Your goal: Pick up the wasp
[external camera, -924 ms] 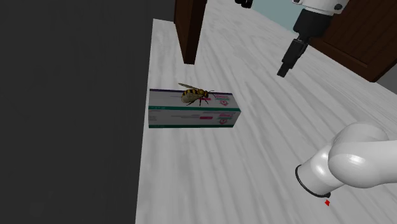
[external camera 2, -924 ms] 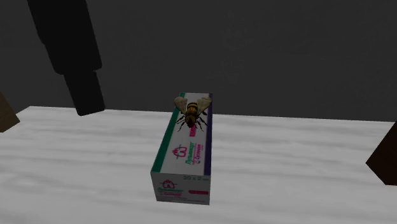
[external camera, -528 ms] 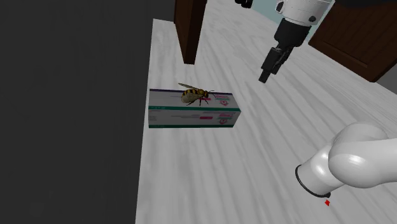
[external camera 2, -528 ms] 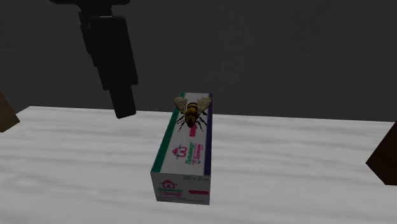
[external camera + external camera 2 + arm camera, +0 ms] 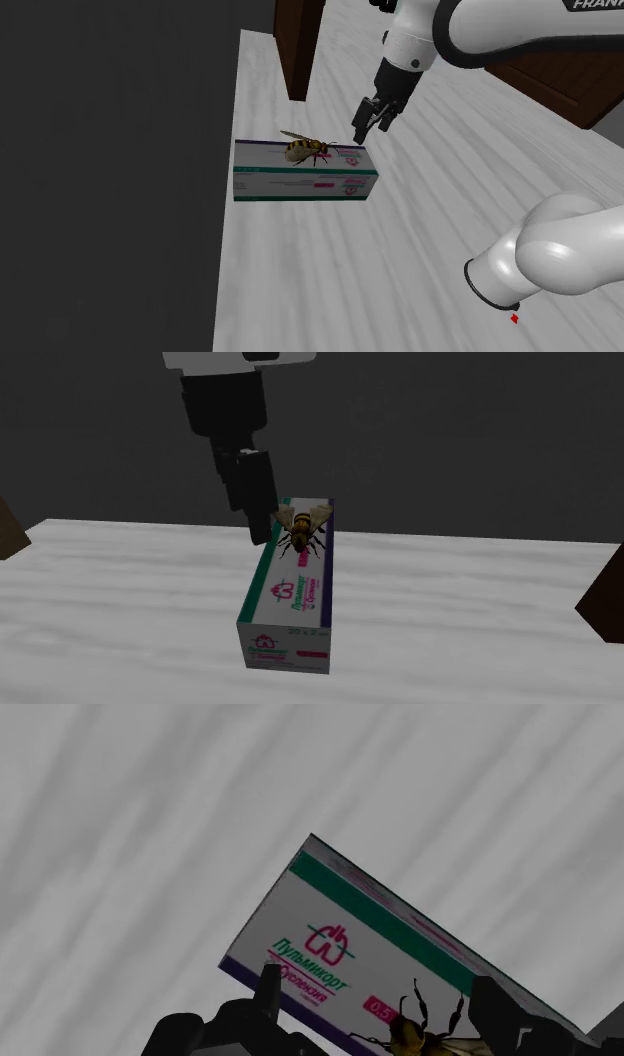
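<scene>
Closing in with the gripper (image 5: 367, 127): well apart from the wasp (image 5: 305, 149) a second ago, now just beside it and slightly above. Spread fingers (image 5: 268, 992), clasping nothing. Wasp perched on top of the medicine carton (image 5: 300, 182), in line between the fingers, nearer one, untouched. Probably only a short descent left before the grasp. One wasp, one carton, one gripper, one pale streaked tabletop (image 5: 300, 290).

The glossy white arm (image 5: 565, 250) is wearing dark joints (image 5: 488, 292) and an all-black end effector (image 5: 370, 130). White lettering (image 5: 598, 4), seemingly "FRANK", is running along its upper part.
</scene>
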